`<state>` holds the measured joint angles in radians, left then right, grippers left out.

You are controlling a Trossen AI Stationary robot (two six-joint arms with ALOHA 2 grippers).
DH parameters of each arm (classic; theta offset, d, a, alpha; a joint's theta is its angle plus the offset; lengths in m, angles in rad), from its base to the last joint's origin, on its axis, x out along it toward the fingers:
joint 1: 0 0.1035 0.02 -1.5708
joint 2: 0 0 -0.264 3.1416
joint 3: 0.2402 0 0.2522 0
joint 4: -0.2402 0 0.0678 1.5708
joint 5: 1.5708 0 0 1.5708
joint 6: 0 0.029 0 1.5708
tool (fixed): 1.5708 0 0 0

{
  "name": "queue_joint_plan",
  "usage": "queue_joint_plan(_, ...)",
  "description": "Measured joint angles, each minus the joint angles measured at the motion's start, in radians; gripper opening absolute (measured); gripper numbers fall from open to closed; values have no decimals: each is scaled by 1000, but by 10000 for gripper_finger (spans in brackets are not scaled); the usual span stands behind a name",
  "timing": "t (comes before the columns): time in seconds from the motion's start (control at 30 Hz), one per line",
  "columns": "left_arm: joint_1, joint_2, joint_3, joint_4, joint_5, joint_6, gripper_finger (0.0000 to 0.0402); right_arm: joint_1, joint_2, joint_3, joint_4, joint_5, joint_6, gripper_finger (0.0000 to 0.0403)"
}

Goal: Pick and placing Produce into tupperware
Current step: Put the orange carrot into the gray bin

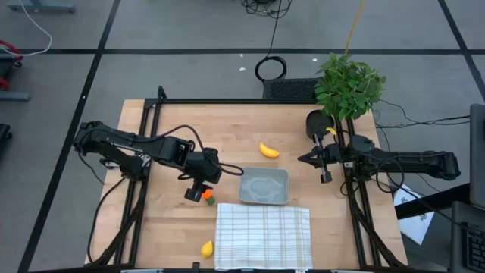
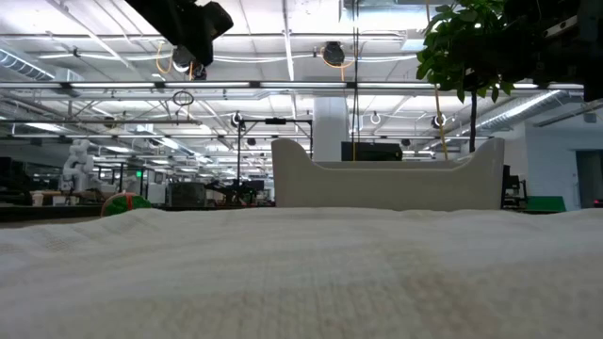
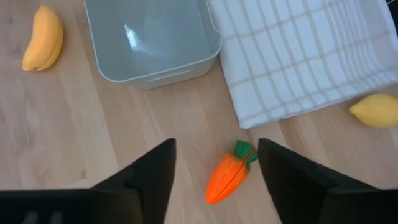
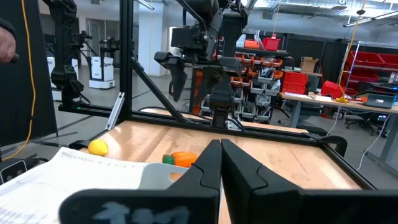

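My left gripper [image 3: 216,150] is open and hangs above the orange carrot with its green top [image 3: 228,177]. The carrot lies flat on the wood between the two fingers, untouched, just left of the grey tub [image 1: 264,186]. The tub [image 3: 149,37] stands empty. The yellow banana [image 1: 268,150] lies on the table beyond the tub. The lemon piece [image 1: 206,248] lies by the near-left corner of the checked cloth [image 1: 263,235]. My right gripper [image 1: 305,159] waits shut to the right of the tub, off the table surface, fingers [image 4: 239,165] together.
The white checked cloth covers the near middle of the table and fills the foreground of the low view [image 2: 301,273]. A leafy potted plant [image 1: 347,85] stands at the far right corner. A dark frame [image 1: 227,101] rims the table. Bare wood lies left of the carrot.
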<state>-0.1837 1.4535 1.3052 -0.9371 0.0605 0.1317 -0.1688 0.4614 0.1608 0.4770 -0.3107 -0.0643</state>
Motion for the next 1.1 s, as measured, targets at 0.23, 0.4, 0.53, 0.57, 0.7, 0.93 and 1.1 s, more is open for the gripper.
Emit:
queue_joint_plan(0.23,-22,0,0,3,-34,115,279,0,0,0,-4,0,0,0)
queue_joint_plan(0.4,-38,17,-5,24,-35,140,280,0,0,0,-5,0,0,0)
queue_joint_plan(0.53,-55,44,-32,34,-44,166,280,0,1,0,-7,0,0,0)
queue_joint_plan(0.57,-60,49,-45,19,-55,167,280,0,5,0,-7,0,0,0)
queue_joint_plan(0.7,-79,85,-83,12,-98,185,280,0,11,0,-7,0,0,0)
queue_joint_plan(0.93,-103,132,-141,26,-117,207,280,0,17,0,-2,0,-1,0)
queue_joint_plan(1.1,-121,153,-163,72,-98,206,280,0,25,0,10,0,0,0)
